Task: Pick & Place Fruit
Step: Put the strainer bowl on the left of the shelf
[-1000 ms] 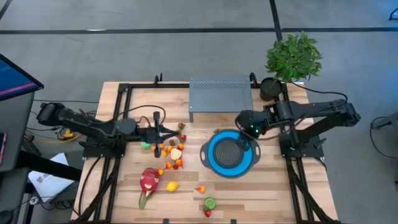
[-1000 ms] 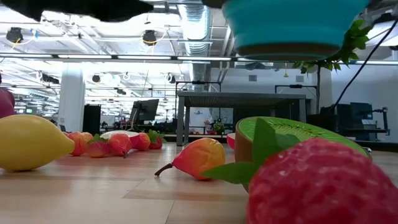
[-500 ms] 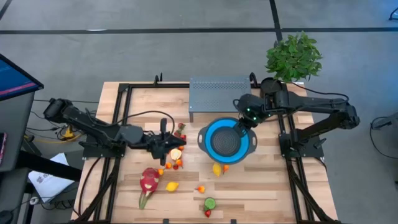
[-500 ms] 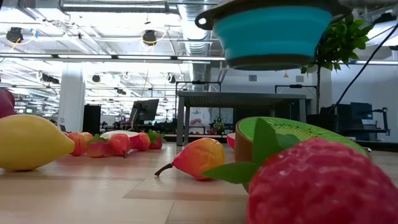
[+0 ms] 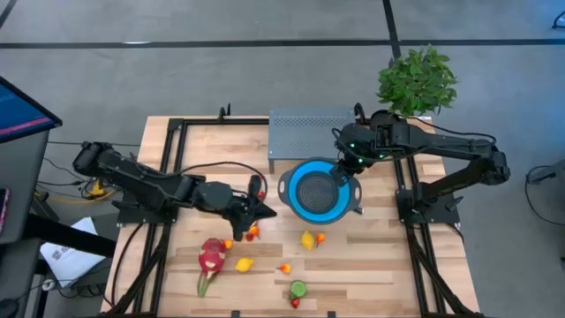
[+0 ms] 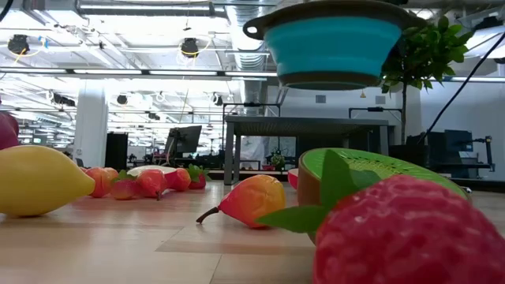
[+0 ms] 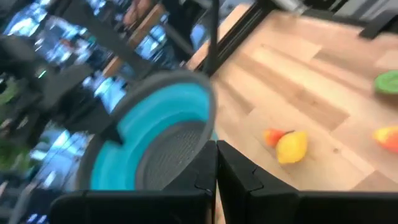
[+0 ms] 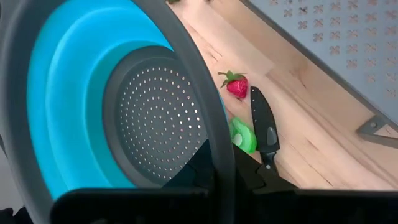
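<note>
Above the wooden bench (image 5: 380, 256), right tool (image 5: 346, 167) clamped on blue colander (image 5: 318, 193), lifted for left tool to grasp; left tool (image 5: 267, 210) shut, empty.

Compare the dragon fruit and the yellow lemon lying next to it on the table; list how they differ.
The dragon fruit is pink-red with green tips; the lemon is plain yellow. The dragon fruit is clearly the larger of the two, the lemon small. The dragon fruit lies elongated, its green end toward the table's near edge; the lemon is a short oval. Both lie loose on the wooden table, untouched by either gripper.
</note>
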Motion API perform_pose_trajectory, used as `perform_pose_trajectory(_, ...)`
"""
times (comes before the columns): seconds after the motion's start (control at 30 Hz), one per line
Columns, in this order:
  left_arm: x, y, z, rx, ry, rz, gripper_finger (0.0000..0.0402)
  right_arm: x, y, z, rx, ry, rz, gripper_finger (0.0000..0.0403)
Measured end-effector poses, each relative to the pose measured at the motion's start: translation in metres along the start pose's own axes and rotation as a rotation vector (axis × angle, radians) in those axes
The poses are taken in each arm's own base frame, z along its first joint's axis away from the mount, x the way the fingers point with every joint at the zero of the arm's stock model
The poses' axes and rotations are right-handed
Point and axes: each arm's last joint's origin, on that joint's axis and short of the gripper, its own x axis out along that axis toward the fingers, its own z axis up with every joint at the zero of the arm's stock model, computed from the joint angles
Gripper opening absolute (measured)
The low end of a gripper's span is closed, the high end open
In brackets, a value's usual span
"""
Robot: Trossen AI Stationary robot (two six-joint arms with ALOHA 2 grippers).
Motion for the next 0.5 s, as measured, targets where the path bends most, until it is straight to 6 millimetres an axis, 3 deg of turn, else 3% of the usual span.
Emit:
perform_pose_trajectory(0.33, 0.026, 0.002, -0.003, -0.008, 0.0, -0.018, 0.0002, 0.0, -0.001, 0.001, 0.001, 0.002, 0.003, 0.0005)
perform_pose_trajectory(0.5, 0.038, -0.002, -0.008, 0.023, 0.055, 0.028, 0.0028, 0.0, -0.001, 0.0, 0.002, 0.004, 0.004, 0.0005)
